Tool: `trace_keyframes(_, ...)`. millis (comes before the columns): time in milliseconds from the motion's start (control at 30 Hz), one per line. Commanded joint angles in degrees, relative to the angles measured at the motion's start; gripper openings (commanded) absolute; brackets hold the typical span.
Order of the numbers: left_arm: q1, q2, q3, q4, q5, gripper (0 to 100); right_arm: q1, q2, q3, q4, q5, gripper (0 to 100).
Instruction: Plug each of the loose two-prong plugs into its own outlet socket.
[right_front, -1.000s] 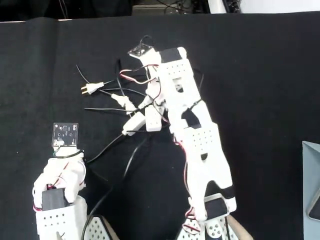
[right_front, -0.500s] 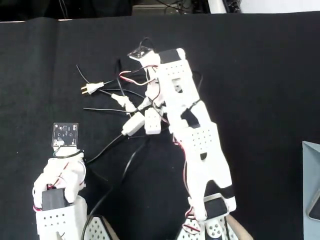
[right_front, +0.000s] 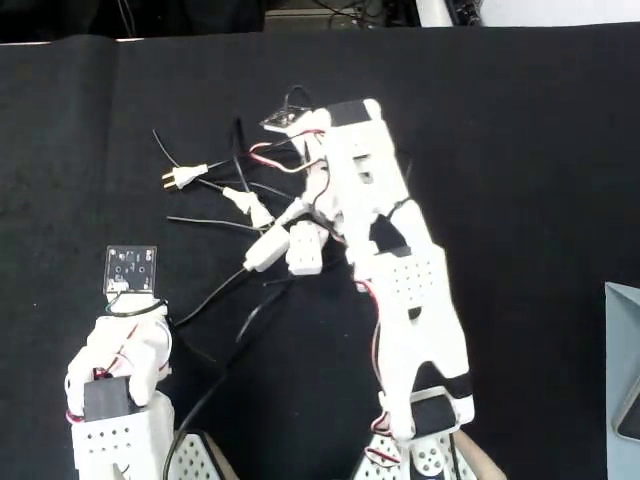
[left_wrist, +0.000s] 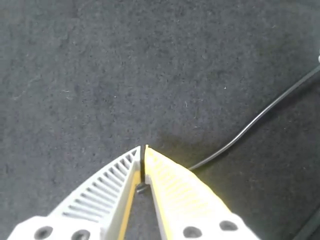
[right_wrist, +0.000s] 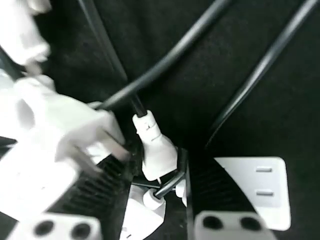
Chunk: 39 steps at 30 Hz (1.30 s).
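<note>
Right gripper (right_wrist: 152, 165) part open around white plug (right_wrist: 150, 135), long axis along jaws | outlet socket (right_front: 305, 250) just beside, roughly 6 o'clock | left gripper (left_wrist: 144, 165) pressed together, farther off

— Where does the high camera sit?
— Fixed above the near side of the bench (right_front: 530, 150), looking down and away over both arms, from well off.
— And the wrist cameras?
— Each looks out along its own fingers. The left gripper (left_wrist: 144, 148) faces black cloth and one black cord (left_wrist: 250, 125), close up. The right gripper (right_wrist: 157, 165) is closer still, on a white plug (right_wrist: 150, 135) beside an outlet socket (right_wrist: 260, 190).
— Any overlap?
— The cord tangle at mid-bench appears in both the high and right wrist views.
</note>
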<state>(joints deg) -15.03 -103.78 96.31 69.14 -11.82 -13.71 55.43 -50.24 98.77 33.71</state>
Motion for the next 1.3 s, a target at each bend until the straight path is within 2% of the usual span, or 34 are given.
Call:
trace_keyframes(0, -0.5, -0.3, 1.1, -0.9, -0.4, 3, 3.9, -3.2, -0.6, 1.8, 0.6, 12.8)
trace_keyframes(267, -0.5, -0.3, 1.1, -0.9, -0.4, 3, 4.0, -4.1, -4.4, 2.4, -1.6, 13.0)
trace_keyframes(500, -0.5, -0.3, 1.1, -0.9, -0.4, 3, 1.0, -10.2, 4.9, 2.4, -1.4, 13.2)
trace_keyframes(600, -0.5, -0.3, 1.1, -0.9, -0.4, 3, 0.8, -11.6, 8.6, 2.3, -1.4, 16.8)
trace_keyframes(1267, -0.6, -0.3, 1.1, -0.9, -0.4, 3, 2.6, -2.6, 5.5, -1.3, -1.4, 18.8)
